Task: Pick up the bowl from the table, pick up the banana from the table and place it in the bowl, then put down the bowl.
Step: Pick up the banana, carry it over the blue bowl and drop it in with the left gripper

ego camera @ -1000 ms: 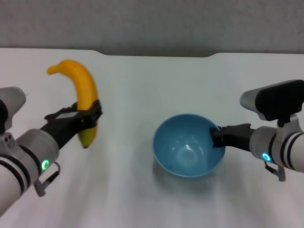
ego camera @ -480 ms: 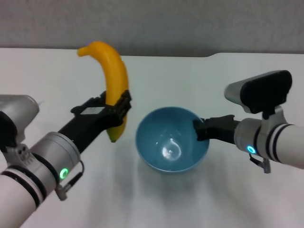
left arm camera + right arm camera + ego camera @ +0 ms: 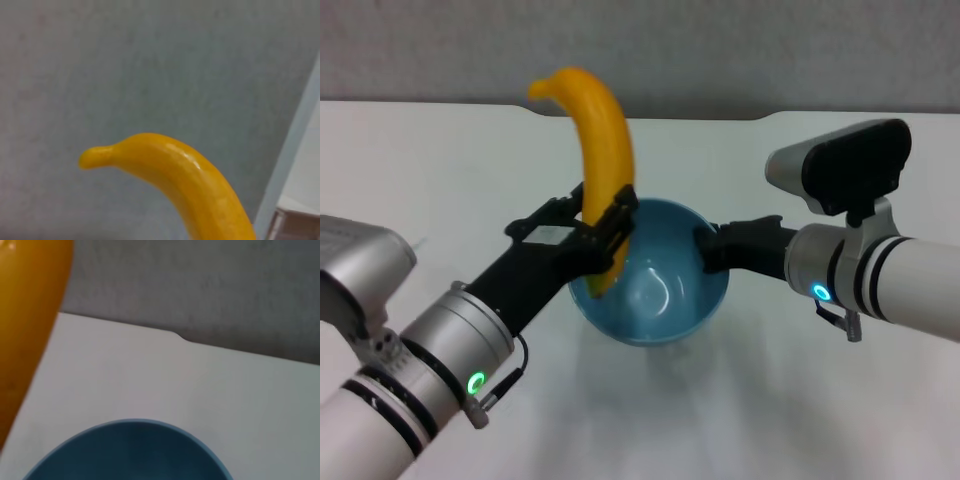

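Bowl and banana were the objects logged, on the wide, plain white tabletop (image 3: pixel 800 400) with a shallow notch in its far edge. We noted the round, deep, light-blue glossy plastic bowl (image 3: pixel 665 300) near the middle of the table, apparently lifted just clear of the surface with a soft shadow beneath it. Our right gripper (image 3: pixel 708 248) was pinching the bowl's rim on the right side, one finger inside the wall and one outside as far as we could judge. The curved, smooth yellow-orange banana (image 3: pixel 600 150) was clamped low on its body by our left gripper (image 3: pixel 605 240), over the bowl's left rim.

Orientation: the banana's long axis stood close to upright. Its upper, tapered end curled over toward our left, above the far edge of the table; its lower end hung down inside the bowl's mouth. The left wrist view showed only that upper end against the grey wall; the right wrist view showed the banana beside the bowl's far rim.

Step in hand, as we judged it: placing the banana in the bowl. To do it well, we would tilt the banana toward horizontal and lower it before letting go, since it is longer than the bowl is wide and could tip out. We would keep the bowl level meanwhile.
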Robot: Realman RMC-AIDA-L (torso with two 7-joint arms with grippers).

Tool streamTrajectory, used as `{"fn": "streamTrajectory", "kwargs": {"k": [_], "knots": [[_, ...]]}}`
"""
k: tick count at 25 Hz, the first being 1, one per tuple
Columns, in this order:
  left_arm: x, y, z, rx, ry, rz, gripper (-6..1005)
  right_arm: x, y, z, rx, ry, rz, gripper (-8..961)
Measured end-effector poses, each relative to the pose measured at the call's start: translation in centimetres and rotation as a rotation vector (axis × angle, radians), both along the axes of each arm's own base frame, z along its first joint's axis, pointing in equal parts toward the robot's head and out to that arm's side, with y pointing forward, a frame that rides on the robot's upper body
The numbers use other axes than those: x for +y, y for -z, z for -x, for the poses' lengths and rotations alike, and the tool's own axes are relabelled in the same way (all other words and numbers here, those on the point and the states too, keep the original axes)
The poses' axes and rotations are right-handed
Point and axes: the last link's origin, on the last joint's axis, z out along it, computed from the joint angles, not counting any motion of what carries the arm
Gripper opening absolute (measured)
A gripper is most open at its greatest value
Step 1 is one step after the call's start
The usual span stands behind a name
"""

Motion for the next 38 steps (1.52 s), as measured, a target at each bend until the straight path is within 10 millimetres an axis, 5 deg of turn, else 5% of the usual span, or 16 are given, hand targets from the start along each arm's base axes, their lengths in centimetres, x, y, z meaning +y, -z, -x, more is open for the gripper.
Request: {"fn": "streamTrajectory", "kwargs": {"k": [13, 38], "knots": [[-0.6, 1.4, -0.6, 0.055, 0.094, 0.020, 503, -0.9, 0.2, 3.1, 0.044, -0.083, 0.015, 44], [-0.6, 1.0, 1.7, 0.116, 0.082, -0.031, 591, -1.8, -0.5, 3.1, 0.071, -0.071, 0.018, 43]]}}
